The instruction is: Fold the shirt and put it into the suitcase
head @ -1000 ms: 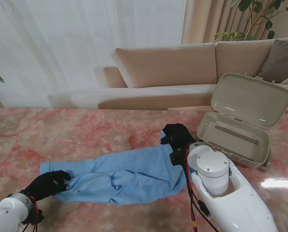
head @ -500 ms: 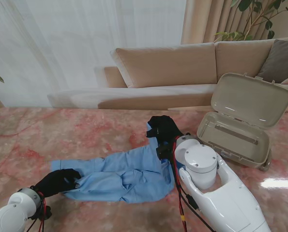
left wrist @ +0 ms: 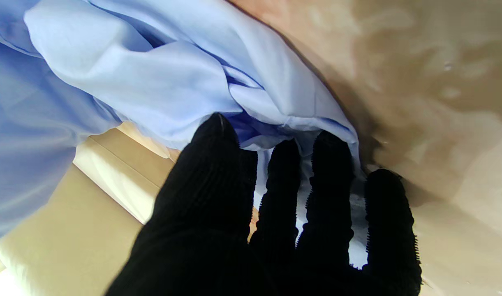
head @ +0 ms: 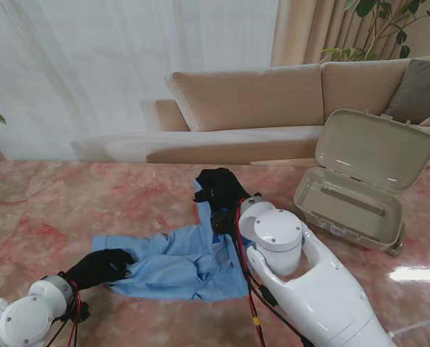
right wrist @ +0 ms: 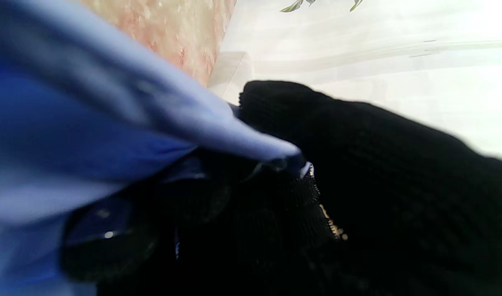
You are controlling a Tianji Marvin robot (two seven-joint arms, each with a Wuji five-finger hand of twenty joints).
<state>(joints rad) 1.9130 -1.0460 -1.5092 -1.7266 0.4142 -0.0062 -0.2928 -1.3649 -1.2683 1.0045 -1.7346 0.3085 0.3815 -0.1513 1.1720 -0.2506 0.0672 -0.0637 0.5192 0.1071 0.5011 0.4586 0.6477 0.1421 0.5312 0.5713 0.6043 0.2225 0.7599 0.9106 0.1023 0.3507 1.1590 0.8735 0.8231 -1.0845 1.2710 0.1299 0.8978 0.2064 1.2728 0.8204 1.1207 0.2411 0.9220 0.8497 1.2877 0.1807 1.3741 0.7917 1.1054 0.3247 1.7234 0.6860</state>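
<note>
Right hand (head: 218,189) pinches a raised edge of the blue shirt (head: 178,264); left hand (head: 102,265) grips its opposite end on the table (head: 70,202). The open suitcase (head: 359,184) lies right of the right hand, whose forearm hides part of the cloth.

One shirt (head: 177,258), one suitcase (head: 359,186), seemingly two gloved hands.

The black-gloved right hand (head: 218,191) carries its corner of the light-blue cotton shirt (head: 178,260) leftward, the black-gloved left hand (head: 102,266) moves rightward, and the shirt bunches narrower between them.
</note>
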